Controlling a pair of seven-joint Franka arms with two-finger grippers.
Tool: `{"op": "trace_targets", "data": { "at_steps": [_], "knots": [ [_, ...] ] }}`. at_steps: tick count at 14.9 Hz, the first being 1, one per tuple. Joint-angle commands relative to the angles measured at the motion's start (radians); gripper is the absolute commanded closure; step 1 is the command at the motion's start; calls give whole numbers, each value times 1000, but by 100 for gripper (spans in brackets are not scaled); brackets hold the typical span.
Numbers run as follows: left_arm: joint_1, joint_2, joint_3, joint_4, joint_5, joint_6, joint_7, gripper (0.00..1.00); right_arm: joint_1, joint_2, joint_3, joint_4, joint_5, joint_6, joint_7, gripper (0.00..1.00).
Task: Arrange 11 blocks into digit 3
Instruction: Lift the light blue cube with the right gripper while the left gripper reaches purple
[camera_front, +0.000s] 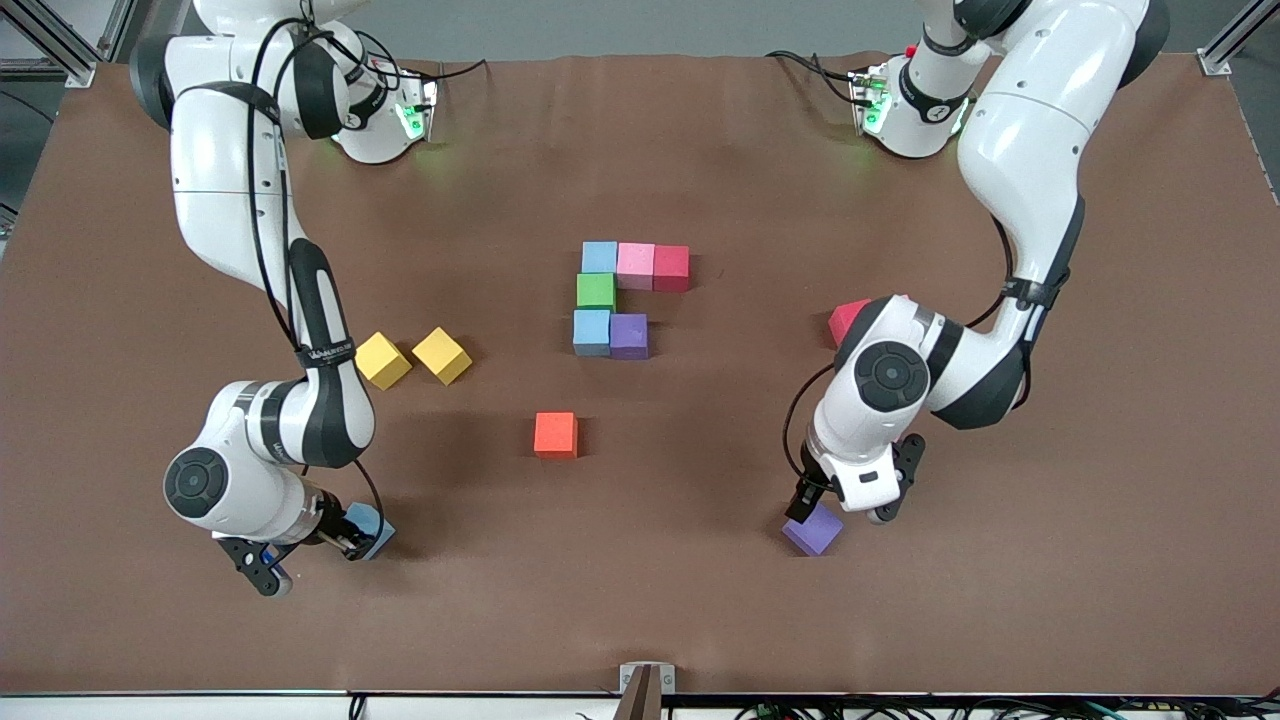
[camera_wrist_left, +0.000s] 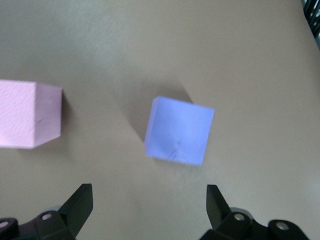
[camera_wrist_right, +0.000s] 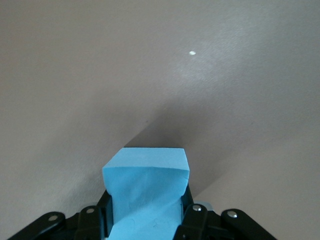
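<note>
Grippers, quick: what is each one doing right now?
Left gripper: open, over the small purple foam cube.
Right gripper: shut on the small light blue foam cube.

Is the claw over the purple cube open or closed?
Open. The left gripper hovers above the purple cube with its two fingers spread wide, touching nothing.

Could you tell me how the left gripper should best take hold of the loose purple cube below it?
Come straight down on the purple cube with the open left gripper, closing on two opposite flat side faces. The cube sits turned relative to the fingers, so the wrist probably needs rotating first. A pink cube lies beside it, apart.
</note>
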Motion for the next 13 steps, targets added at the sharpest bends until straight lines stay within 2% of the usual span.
{"op": "trace_targets", "data": {
  "at_steps": [1,3,5,8,13],
  "knots": [
    [-2,59,18,60,-11,73,25,0,49,-67,1,-46,5,-41,-50,91],
    [-3,70,34,64,-11,115,27,0,86,-104,-4,-48,3,-93,-103,91],
    [-3,93,38,77,-11,164,27,0,120,-147,-5,-48,3,-149,-100,96],
    [-6,116,48,81,-11,209,27,0,198,-214,-5,-54,3,-229,-93,97],
    [-6,125,52,77,-12,210,27,0,388,-293,-18,-123,0,-229,-37,97]
  ]
}}
